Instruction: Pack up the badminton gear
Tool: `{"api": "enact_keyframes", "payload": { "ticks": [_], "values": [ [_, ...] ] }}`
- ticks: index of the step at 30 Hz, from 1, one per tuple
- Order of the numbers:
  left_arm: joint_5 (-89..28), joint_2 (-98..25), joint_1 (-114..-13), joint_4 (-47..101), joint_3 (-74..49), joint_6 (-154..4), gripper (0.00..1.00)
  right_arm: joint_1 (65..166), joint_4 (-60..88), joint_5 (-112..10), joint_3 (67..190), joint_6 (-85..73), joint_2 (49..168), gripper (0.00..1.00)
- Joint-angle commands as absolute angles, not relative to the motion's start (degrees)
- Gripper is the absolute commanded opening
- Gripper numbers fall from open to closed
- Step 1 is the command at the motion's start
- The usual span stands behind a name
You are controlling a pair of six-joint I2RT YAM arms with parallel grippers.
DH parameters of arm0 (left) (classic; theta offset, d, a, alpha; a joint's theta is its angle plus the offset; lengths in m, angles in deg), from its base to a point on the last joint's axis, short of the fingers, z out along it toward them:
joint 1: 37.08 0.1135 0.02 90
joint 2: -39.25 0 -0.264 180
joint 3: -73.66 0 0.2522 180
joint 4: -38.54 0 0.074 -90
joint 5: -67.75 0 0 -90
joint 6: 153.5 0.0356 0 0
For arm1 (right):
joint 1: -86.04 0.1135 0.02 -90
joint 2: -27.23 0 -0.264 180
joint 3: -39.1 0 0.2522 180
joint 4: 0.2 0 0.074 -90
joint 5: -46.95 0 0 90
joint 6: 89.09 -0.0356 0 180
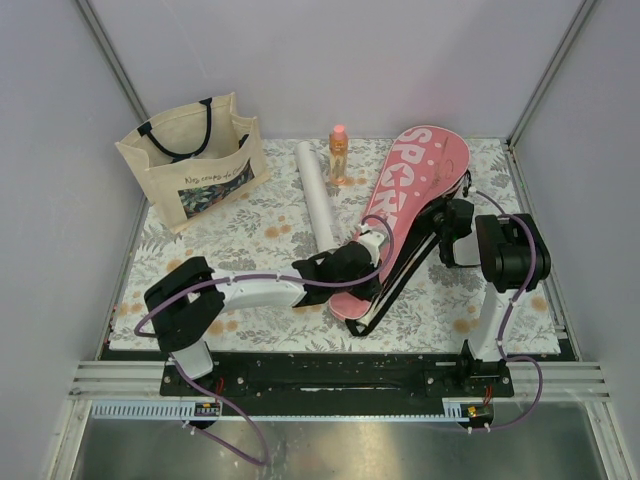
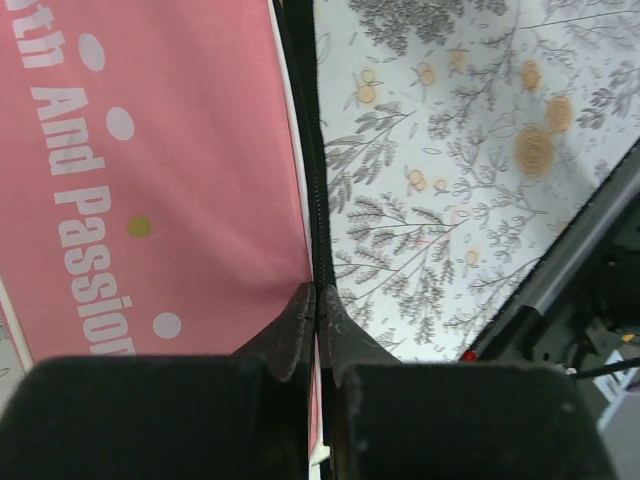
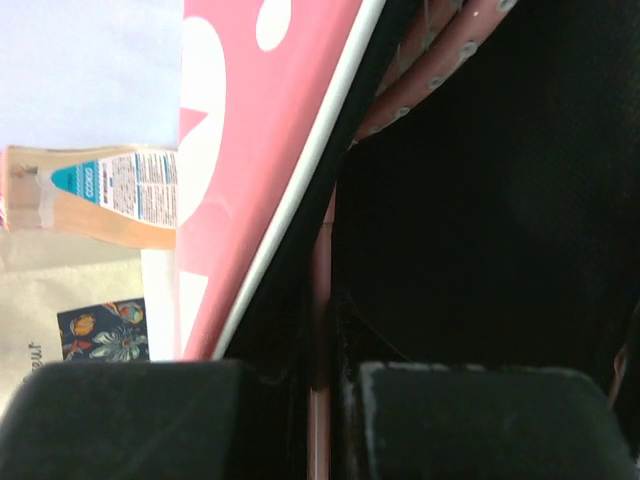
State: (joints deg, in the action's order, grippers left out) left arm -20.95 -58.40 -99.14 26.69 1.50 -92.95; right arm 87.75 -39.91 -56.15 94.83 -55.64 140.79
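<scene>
**Item:** pink "SPORT" racket cover (image 1: pixel 405 215), lying diagonally centre-right on the floral table (image 1: pixel 240 235).
**Handling:** I judge it soft, light fabric, limp away from its black zip edge, so I hold it there.
**Left gripper** (image 2: pixel 316 300): pinched closed on that zip edge, near the narrow end.
**Right gripper** (image 3: pixel 322 300): closed on the cover's thin black zip edge at its open mouth. The racket frame looks stiff but slender.
**Neighbours:** white tube (image 1: pixel 318 195) just left. Orange bottle (image 1: pixel 339 155) and tote bag (image 1: pixel 195 160) behind.
**Open room:** near left.

Cover (image 1: pixel 405 215) is lying diagonally across the middle, left arm (image 1: pixel 250 290) and right arm (image 1: pixel 505 250) crowding it. Tube (image 1: pixel 318 195), bottle (image 1: pixel 339 155) and tote (image 1: pixel 195 160) are blocking the back. Mat (image 1: pixel 265 225) between tote and tube is showing open; front-right too.
</scene>
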Motion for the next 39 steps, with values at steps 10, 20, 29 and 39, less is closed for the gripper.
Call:
{"api": "enact_keyframes", "payload": {
  "ticks": [10, 20, 29, 39],
  "values": [
    [-28.14, -56.9, -103.35, 33.91, 5.66, -102.08, 0.0, 89.37, -53.24, -41.57, 98.12, -60.61, 142.63, 0.0],
    [-25.24, -58.05, -105.37, 35.32, 6.81, -103.14, 0.0, 91.31, -48.23, -36.2, 99.52, -61.57, 143.16, 0.0],
    [-20.69, -59.54, -106.95, 32.61, 6.99, -104.63, 0.0, 91.31, -45.33, -39.17, 101.02, -61.58, 142.73, 0.04],
    [-16.89, -59.63, -107.04, 27.58, 3.64, -103.93, 0.21, 91.13, -1.33, -47.27, 101.72, -49.64, 126.04, 0.48]
  ]
}}
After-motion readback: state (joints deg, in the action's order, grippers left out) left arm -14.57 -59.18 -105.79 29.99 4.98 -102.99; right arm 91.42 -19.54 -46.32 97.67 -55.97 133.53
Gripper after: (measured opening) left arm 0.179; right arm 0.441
